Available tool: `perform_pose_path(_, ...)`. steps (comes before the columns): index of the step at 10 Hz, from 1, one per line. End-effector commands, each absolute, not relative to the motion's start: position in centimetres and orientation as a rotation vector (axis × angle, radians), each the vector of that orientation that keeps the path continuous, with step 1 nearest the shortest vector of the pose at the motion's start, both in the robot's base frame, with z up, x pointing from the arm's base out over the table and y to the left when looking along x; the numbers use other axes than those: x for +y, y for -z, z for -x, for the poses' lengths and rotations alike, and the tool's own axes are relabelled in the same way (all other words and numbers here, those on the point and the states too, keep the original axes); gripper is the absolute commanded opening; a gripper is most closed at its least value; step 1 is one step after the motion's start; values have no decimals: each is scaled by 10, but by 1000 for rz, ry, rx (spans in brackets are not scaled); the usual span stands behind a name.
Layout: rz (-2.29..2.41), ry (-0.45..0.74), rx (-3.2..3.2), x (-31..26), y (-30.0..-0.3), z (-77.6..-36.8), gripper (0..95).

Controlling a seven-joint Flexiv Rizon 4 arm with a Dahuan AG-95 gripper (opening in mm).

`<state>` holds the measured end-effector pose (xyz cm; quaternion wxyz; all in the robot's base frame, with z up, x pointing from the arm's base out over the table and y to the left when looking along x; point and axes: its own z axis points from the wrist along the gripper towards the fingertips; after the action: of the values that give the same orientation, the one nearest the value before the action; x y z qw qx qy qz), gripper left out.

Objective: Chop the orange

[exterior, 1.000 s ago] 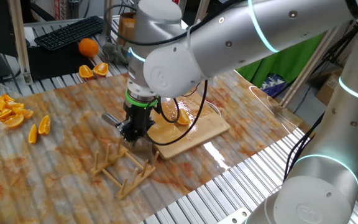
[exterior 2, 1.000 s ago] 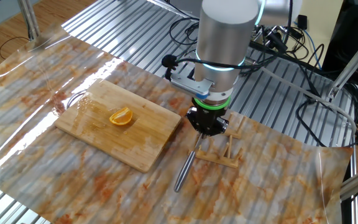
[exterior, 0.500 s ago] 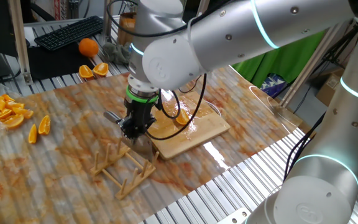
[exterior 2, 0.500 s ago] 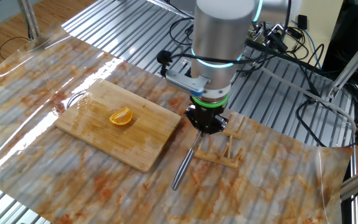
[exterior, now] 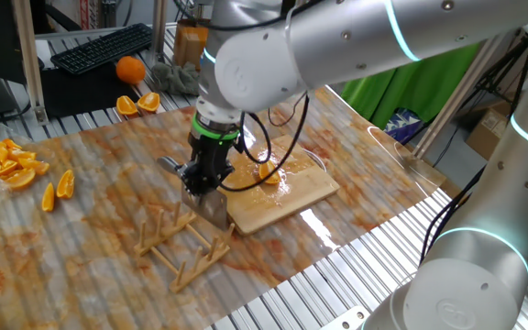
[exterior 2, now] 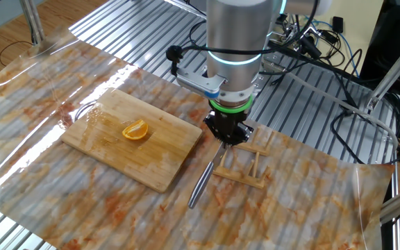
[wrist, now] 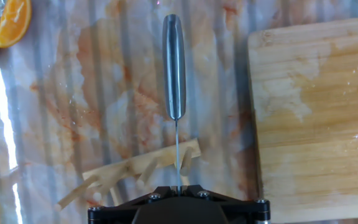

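Observation:
The orange is a small crescent piece lying on the wooden board; it also shows in both fixed views on the board. My gripper hangs just off the board's near corner, shut on a steel knife that slants down toward the table. In the hand view the gripper clamps the thin blade, and the knife's handle points away. The board's edge lies to the right there; the orange piece is out of that view.
A wooden rack lies on the mat under the gripper and beside the board. A heap of orange wedges, two loose wedges, a whole orange and a keyboard are at the far left.
My gripper has moved with the knife a little toward the board and slightly up off the rack. The orange piece and the board have not moved.

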<state>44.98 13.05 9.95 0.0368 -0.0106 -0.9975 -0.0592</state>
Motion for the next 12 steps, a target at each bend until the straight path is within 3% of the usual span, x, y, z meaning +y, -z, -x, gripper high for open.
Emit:
perform_pose_path(1,-22,163,-3073,127,-100,-444,0)
perform_pose_path(12,-37,171,-3119,124,-69,-415,0)
